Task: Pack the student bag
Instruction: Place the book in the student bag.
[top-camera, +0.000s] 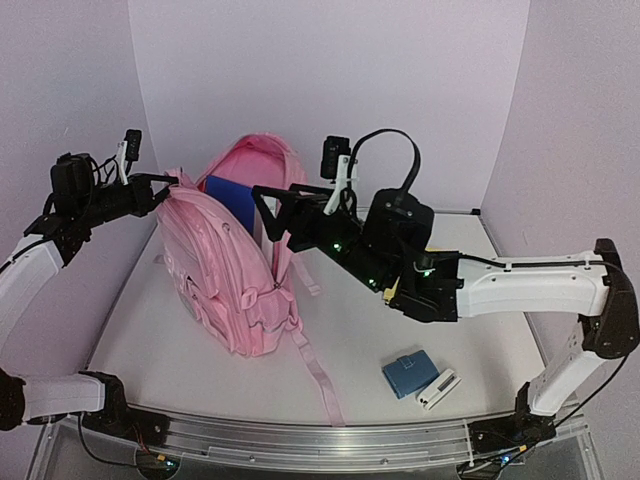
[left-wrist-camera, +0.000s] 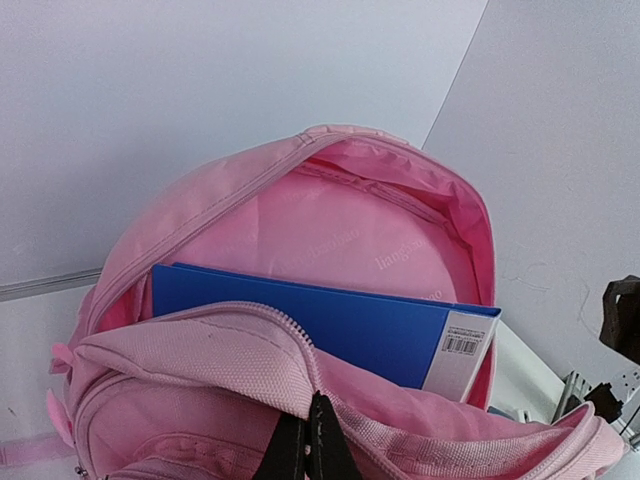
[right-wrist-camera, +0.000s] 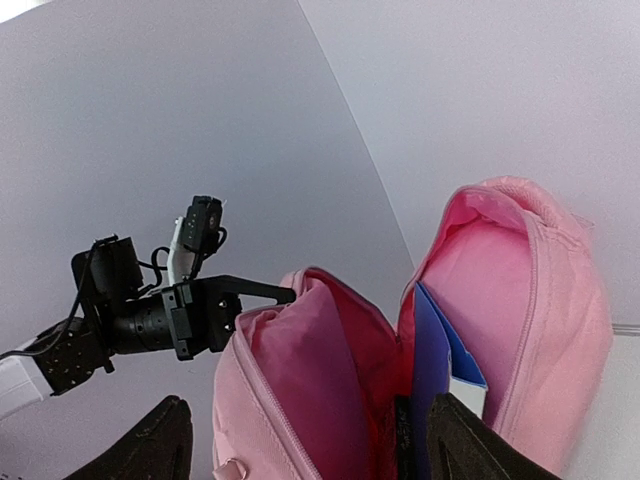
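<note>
Low right in the top view, a blue pouch (top-camera: 407, 372) and a white stick (top-camera: 438, 389) wait on the table (top-camera: 360, 340). Centre-left stands the student bag (top-camera: 235, 275), its mouth gaping because your left gripper (top-camera: 168, 182) is clenched on the front rim. Further back, your right gripper (top-camera: 262, 213) hangs spread and empty beside the blue book (top-camera: 226, 194), which sits inside the main compartment.

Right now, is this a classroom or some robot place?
Probably a robot lab booth, not a classroom: plain walls box in a white table, a left arm and right arm are mounted at its edge, with the student bag between them.
</note>
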